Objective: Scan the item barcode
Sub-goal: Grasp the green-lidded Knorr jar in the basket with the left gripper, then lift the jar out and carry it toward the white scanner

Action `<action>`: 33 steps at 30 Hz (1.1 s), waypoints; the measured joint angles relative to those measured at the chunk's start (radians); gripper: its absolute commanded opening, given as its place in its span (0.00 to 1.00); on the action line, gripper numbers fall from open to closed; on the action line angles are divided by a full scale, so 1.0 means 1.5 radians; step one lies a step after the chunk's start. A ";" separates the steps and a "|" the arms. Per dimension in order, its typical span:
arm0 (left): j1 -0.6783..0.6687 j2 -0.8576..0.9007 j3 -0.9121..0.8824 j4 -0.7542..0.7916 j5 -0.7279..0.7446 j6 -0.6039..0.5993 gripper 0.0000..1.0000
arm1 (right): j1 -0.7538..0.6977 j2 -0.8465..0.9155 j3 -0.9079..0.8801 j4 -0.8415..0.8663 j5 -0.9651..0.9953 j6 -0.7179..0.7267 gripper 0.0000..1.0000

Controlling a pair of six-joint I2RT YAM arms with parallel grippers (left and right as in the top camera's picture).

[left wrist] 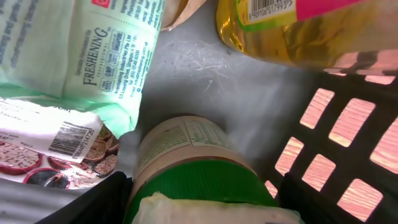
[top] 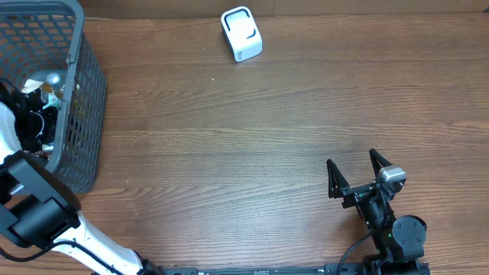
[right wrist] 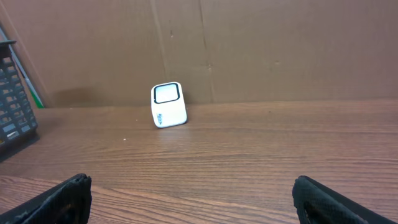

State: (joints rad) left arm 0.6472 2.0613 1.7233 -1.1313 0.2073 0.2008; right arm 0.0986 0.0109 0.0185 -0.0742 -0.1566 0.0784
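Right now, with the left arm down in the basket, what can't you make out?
1. Left wrist: whether the left fingers grip the green-lidded jar; the bottom edge cuts them off.
2. Left wrist: the barcode on the yellow bottle, cut by the top edge.
3. Overhead: those fingers, hidden by the arm and the basket wall.

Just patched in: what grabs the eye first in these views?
The grey basket at the table's left, where the left gripper straddles a green-lidded jar beside a mint-green bag. The white scanner stands alone at the far edge; the right gripper sits open near the front.
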 measured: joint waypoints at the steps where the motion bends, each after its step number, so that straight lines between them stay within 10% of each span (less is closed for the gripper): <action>1: -0.004 0.000 0.001 0.000 -0.005 -0.001 0.63 | 0.000 0.000 0.000 0.000 0.000 0.000 1.00; 13: -0.020 -0.001 0.051 -0.050 -0.076 -0.051 0.49 | 0.000 0.000 0.000 0.000 0.000 0.000 1.00; 33: -0.040 -0.095 0.513 -0.285 -0.032 -0.152 0.39 | 0.000 0.000 0.000 0.000 0.000 0.000 1.00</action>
State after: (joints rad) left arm 0.5873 1.9194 2.4931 -1.5589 0.1600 -0.0269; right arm 0.0986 0.0109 0.0185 -0.0746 -0.1566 0.0784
